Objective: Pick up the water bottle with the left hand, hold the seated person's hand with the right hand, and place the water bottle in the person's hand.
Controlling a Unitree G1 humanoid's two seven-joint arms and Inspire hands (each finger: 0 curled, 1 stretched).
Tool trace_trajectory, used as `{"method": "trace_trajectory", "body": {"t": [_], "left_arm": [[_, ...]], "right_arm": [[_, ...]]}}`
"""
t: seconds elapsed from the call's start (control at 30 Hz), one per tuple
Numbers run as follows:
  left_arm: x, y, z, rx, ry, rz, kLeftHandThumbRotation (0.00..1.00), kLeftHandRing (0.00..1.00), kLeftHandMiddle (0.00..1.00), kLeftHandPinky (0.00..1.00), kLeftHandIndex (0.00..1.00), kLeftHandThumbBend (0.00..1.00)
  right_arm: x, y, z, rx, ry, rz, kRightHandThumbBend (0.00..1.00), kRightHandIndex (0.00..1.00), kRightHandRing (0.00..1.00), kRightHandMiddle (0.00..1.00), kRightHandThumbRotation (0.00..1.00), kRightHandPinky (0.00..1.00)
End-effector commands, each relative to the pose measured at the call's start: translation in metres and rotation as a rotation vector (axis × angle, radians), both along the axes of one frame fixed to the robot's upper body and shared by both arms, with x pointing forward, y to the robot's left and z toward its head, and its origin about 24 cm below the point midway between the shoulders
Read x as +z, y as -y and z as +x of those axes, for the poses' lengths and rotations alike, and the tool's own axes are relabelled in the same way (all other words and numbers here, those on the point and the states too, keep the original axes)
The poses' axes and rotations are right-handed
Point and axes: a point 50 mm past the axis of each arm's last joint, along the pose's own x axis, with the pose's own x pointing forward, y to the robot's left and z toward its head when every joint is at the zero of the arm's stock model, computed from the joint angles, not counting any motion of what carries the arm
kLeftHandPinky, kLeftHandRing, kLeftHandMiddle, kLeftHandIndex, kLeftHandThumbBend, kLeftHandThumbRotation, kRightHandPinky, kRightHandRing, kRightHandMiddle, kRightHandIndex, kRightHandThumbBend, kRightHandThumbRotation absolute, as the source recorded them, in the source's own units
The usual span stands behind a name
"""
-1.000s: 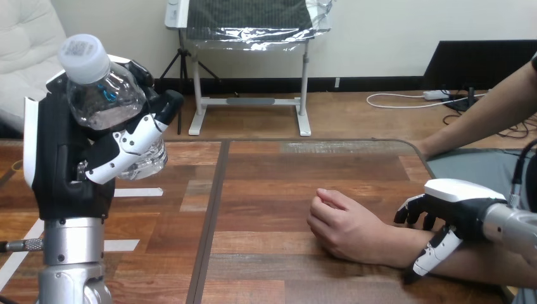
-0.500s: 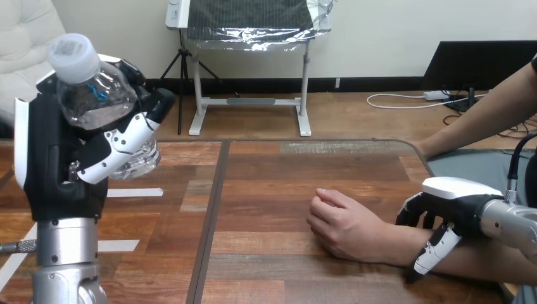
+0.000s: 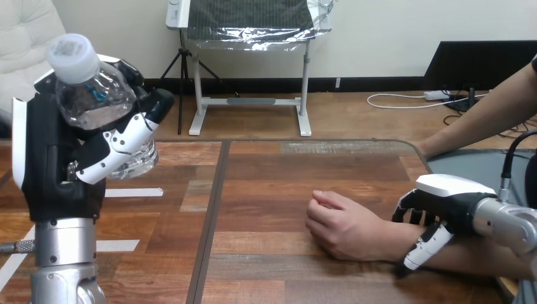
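The water bottle (image 3: 95,95) rides high in my left hand (image 3: 60,158), well to the left of the person's hand (image 3: 345,228) and above the wooden table (image 3: 266,183). It is clear, crinkled plastic with a white screw cap (image 3: 73,56), tilted slightly. My fingers and thumb wrap its body so the slick wall cannot slip. My right hand (image 3: 446,202) straddles the person's wrist, thumb in front, fingers curled behind, probably clamped. This steadies that loosely curled hand on the tabletop to receive the bottle.
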Motion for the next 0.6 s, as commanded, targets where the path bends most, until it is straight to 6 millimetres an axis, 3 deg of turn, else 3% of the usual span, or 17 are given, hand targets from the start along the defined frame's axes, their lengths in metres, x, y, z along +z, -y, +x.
{"method": "trace_trajectory", "body": {"t": [0.0, 0.3, 0.57], "left_arm": [[0.021, 0.004, 0.003, -0.020, 0.114, 0.008, 0.00, 0.28, 0.34, 0.22, 0.40, 0.57], [0.021, 0.004, 0.003, -0.014, 0.116, 0.015, 0.00, 0.28, 0.34, 0.22, 0.40, 0.56], [0.022, 0.004, 0.003, -0.011, 0.123, 0.022, 0.00, 0.28, 0.34, 0.22, 0.40, 0.56]], "right_arm": [[-0.038, -0.014, -0.019, 0.038, -0.154, -0.017, 1.00, 0.70, 0.63, 0.68, 0.36, 0.51], [-0.041, -0.020, -0.021, 0.060, -0.165, -0.020, 1.00, 0.70, 0.67, 0.72, 0.35, 0.57], [-0.042, -0.024, -0.023, 0.082, -0.168, -0.008, 1.00, 0.69, 0.62, 0.68, 0.34, 0.54]]}}
